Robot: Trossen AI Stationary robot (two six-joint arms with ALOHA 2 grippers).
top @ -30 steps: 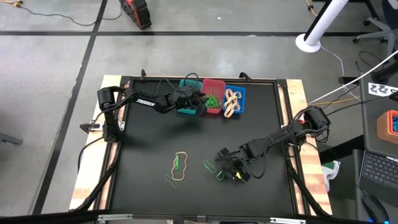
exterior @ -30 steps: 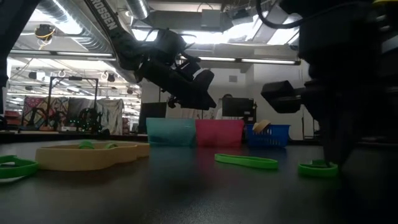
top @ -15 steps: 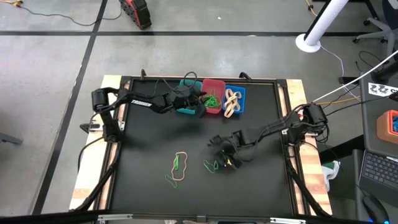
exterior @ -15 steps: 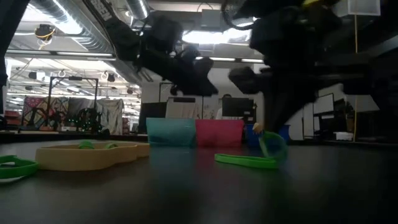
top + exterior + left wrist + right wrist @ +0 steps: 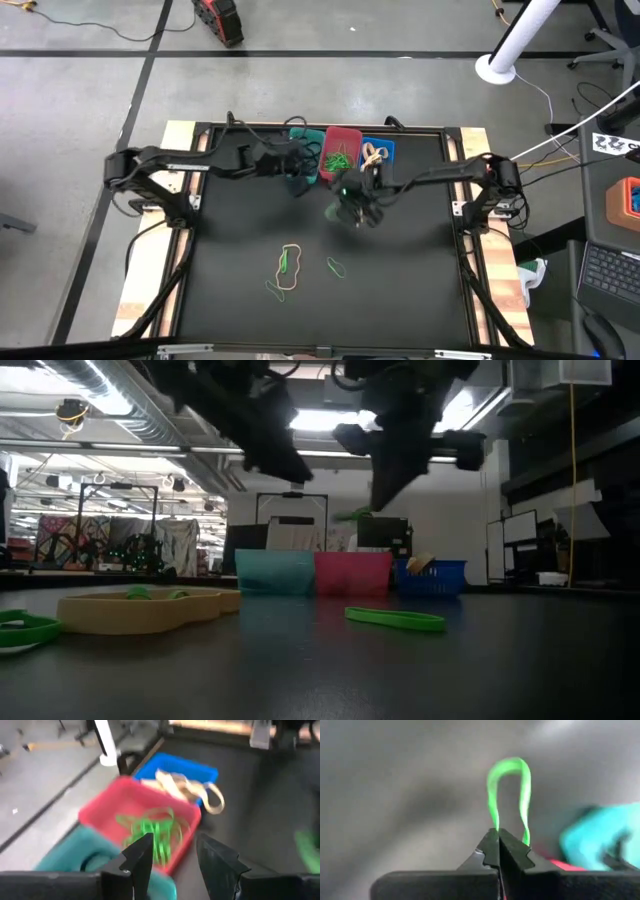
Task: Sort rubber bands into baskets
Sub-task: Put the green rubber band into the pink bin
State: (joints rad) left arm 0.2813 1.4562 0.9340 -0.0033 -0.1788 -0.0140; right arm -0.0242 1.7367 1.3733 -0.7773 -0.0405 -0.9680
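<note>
My right gripper [image 5: 347,197] is shut on a bright green rubber band [image 5: 509,790] and hangs in the air just in front of the baskets; in the low view the band [image 5: 353,515] sticks out beside it. My left gripper [image 5: 172,865] is open and empty above the near side of the teal basket [image 5: 85,862]. The red basket [image 5: 343,150] holds several green bands [image 5: 150,830]. The blue basket [image 5: 380,158] holds tan bands [image 5: 192,787]. A tan band [image 5: 290,265] and three green bands [image 5: 337,267] lie flat on the table. My right gripper pinches the green band between its two shut fingertips, at one end of the loop [image 5: 496,827]. The rest of the loop stands out free beyond the fingertips. The band is lifted clear of the table.
The three baskets stand side by side at the table's far middle, teal, red, blue from left to right [image 5: 350,573]. The two arms are close together in front of them. Black cables run along the table's far edge [image 5: 260,130]. The table has a raised wooden rim [image 5: 478,150].
My right gripper has lifted a green band off the table at the near right and carried it up and toward the far edge and the left, to just in front of the baskets. My left gripper has risen a little by the teal basket.
</note>
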